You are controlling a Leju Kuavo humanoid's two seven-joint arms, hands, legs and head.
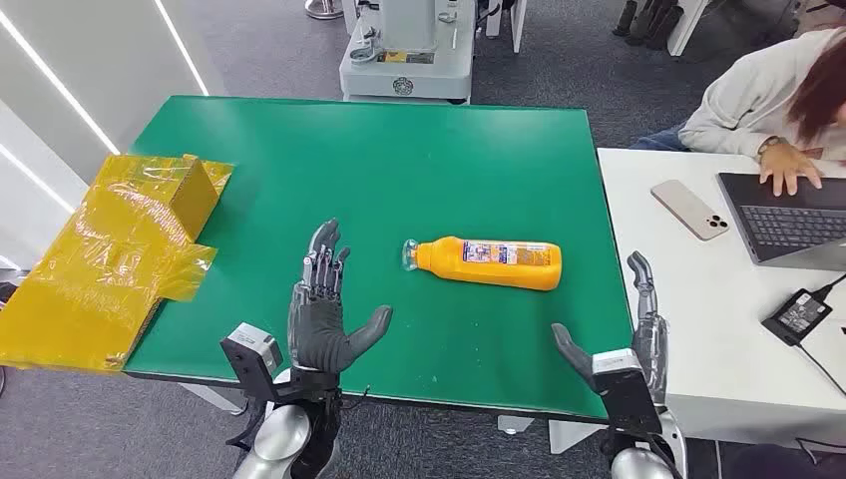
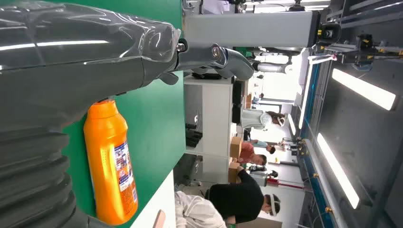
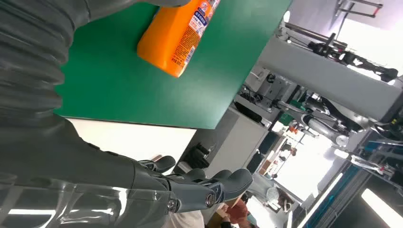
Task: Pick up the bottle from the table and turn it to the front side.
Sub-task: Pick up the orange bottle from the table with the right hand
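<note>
Lying on its side mid-worktop (image 1: 299,150), the bottle (image 1: 489,263) is being flanked by the left hand (image 1: 324,314) and right hand (image 1: 638,339), both spread and empty; the body is best gripped squarely, away from the cap.

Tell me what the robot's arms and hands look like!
Shiny silver arms. Each robot hand, left and right, is dark grey, with a thick grey thumb, darker jointed fingers, a ribbed grey wrist cover and a small boxy camera block. Clear plastic wrap glints over the grey parts up close.
</note>
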